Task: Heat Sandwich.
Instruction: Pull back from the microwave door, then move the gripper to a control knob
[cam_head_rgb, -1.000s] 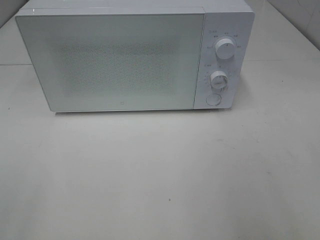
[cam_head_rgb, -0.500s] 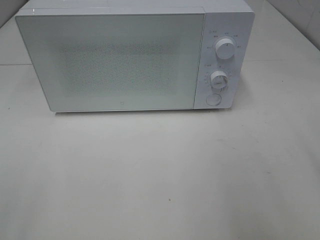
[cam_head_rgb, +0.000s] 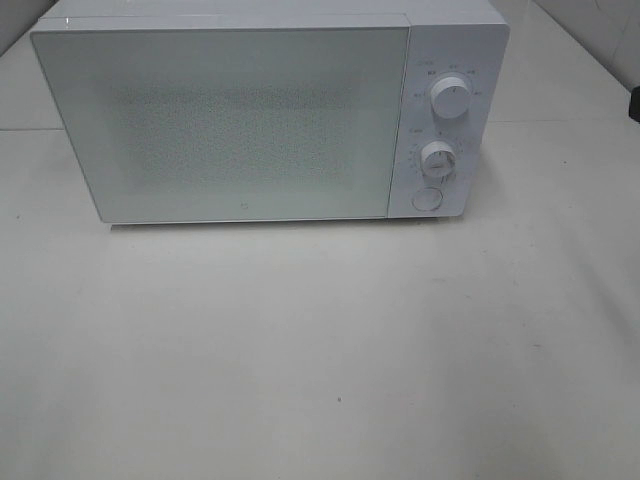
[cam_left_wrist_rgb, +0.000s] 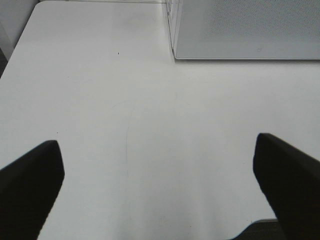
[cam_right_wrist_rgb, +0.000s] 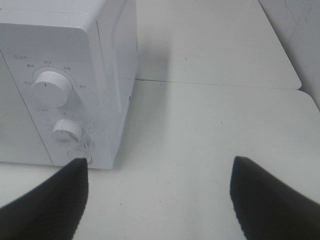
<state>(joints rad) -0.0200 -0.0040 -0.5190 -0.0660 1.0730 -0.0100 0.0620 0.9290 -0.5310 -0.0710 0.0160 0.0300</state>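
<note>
White microwave (cam_head_rgb: 250, 120), door shut, markings round upper dial (cam_head_rgb: 452, 100) unreadably small

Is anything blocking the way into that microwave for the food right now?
Yes. The microwave has its door shut flat across the front, so nothing can go in until it is opened. No sandwich shows in any view.

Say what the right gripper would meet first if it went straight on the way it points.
The right gripper, open, would probably reach the table just beside the microwave; depth is unclear.
</note>
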